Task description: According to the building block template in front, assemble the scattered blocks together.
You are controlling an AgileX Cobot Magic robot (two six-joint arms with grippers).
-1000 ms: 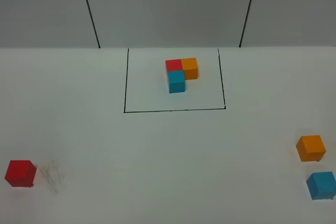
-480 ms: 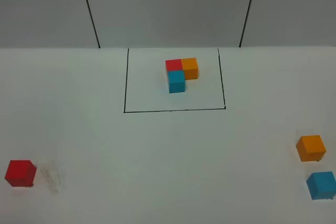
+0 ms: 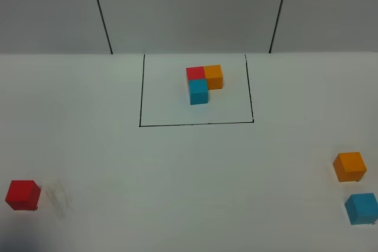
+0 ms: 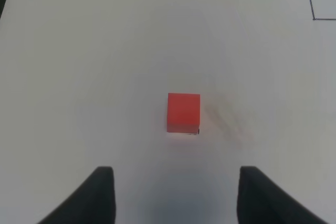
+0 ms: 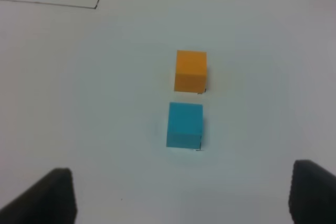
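Red cube (image 4: 183, 111) sits alone at the left of the desk (image 3: 189, 175), just ahead of my left claw (image 4: 176, 171), jaws apart and empty. My right claw (image 5: 182, 169), likewise spread, overlooks the orange cube (image 5: 190, 70) and blue cube (image 5: 185, 124). Beyond, the template (image 3: 204, 83) sits framed. First pick, I judge: lower, straddle red squarely.

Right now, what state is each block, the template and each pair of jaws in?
red block: loose, ahead of the left jaws, untouched
orange block: loose, apart from the blue one
blue block: loose, unheld
template: assembled, its three cubes joined
left jaws: open, empty
right jaws: open, empty
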